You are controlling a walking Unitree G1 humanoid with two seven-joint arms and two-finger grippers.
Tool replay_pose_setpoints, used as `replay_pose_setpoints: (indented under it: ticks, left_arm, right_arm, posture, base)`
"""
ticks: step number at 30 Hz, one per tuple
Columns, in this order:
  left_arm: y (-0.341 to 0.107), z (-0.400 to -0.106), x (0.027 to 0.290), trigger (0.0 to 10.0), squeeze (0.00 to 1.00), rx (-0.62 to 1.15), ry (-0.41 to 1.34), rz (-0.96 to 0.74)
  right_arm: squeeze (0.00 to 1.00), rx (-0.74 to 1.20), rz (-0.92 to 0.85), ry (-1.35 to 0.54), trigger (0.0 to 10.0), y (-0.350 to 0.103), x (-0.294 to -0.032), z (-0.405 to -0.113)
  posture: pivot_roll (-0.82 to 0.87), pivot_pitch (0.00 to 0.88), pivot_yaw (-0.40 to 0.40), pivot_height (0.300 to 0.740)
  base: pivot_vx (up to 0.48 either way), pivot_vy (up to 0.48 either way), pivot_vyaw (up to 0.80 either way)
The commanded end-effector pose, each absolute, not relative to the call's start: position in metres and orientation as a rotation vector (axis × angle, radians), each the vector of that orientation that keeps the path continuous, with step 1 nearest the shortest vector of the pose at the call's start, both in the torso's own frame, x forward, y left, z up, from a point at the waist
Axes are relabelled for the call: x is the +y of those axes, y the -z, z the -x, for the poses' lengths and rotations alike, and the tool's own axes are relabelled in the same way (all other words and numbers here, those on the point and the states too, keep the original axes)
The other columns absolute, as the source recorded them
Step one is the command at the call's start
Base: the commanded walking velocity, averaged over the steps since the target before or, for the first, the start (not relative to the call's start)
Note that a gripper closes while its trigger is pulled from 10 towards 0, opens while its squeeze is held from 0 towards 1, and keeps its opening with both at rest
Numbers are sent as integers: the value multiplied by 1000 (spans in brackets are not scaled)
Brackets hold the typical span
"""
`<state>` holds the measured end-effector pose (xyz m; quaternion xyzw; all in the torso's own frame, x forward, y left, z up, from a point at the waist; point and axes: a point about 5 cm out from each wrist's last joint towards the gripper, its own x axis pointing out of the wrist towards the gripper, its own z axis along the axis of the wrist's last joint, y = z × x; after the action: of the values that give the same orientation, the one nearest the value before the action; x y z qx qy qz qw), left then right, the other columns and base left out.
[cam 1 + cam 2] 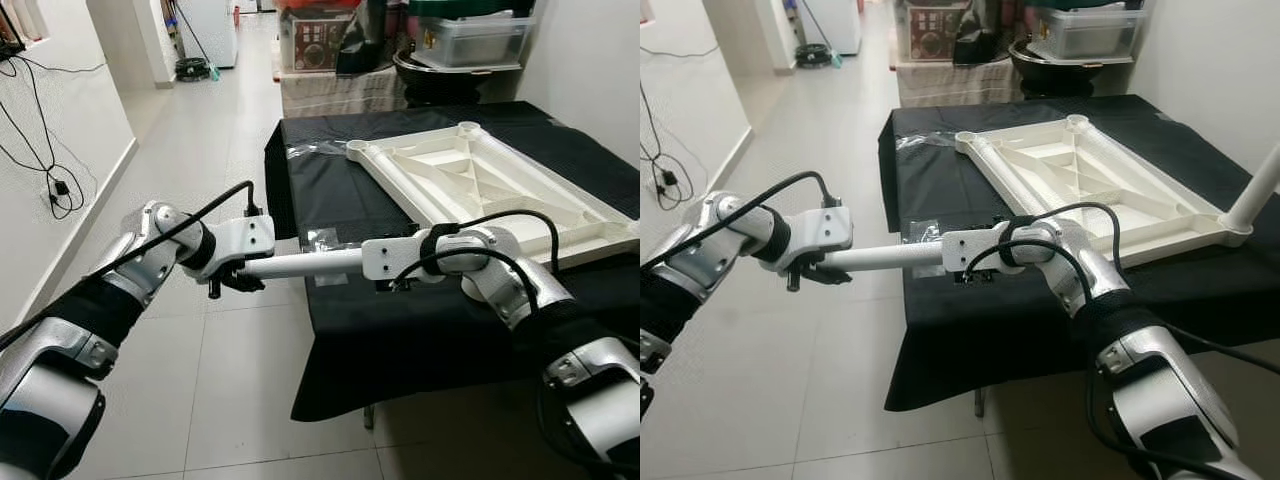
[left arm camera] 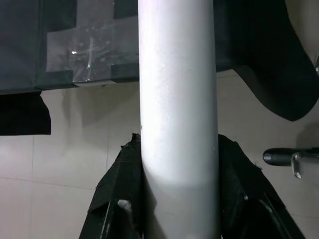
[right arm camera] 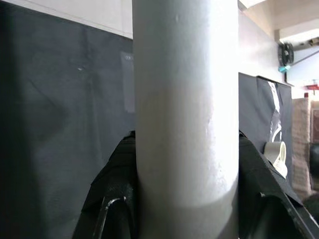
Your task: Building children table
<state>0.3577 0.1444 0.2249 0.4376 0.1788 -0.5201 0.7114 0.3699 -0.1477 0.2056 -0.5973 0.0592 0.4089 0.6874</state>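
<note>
1. Progress: the white table top (image 1: 490,185) lies upside down on the black-draped bench (image 1: 370,330), reaching from mid-bench to its far right edge; one leg (image 1: 1262,180) already stands upright in the socket at the top's near right corner; judged from this, assembly is begun, not finished.
2. Leg in hand: a second white leg (image 1: 300,264) is held level off the bench's near left corner, over the tiled floor (image 1: 230,400); it is not yet seated in any socket.
3. Left gripper (image 1: 238,280): black fingers (image 2: 119,189) pressed against both sides of the leg, clamping its outer end.
4. Right gripper (image 1: 392,284): fingers (image 3: 112,199) likewise pinching the same leg, at the end nearer the bench.
5. Remaining: the far left socket (image 1: 358,150) and the far right socket (image 1: 468,128) stand empty; the fourth corner is hidden behind the right arm, so probably three legs are left to fit.
6. Count: table tops, one; legs, two; grippers, two; strips of clear tape, stuck to the cloth near the bench's left edge.
</note>
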Motion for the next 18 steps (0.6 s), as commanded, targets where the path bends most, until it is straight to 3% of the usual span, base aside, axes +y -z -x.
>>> replay_pose_setpoints:
  ticks: [1,2,3,13,18]
  left_arm:
    - [-257,-356,124,10000,0,193,1196,-969]
    - [-259,-356,123,10000,651,173,1188,-981]
    - [-261,-357,123,10000,1000,160,1180,-983]
    - [-284,-361,141,10000,1000,79,1068,-957]
    - [-316,-346,160,10000,1000,-65,993,-845]
  right_arm:
    - [0,177,1320,-897,0,-195,-149,-372]
    - [0,175,1317,-890,0,-195,-149,-372]
    - [0,174,1314,-883,0,-195,-149,-373]
    - [0,155,1334,-731,0,-205,-166,-383]
    - [0,84,1176,-460,0,-239,-188,-401]
  posture:
    - [42,0,-15,740]
    - [41,0,-13,740]
    - [40,0,-12,740]
    - [40,0,-12,740]
    - [47,0,-17,740]
  base:
    - [0,0,0]
    - [0,0,0]
    - [0,0,0]
    - [0,0,0]
    - [0,0,0]
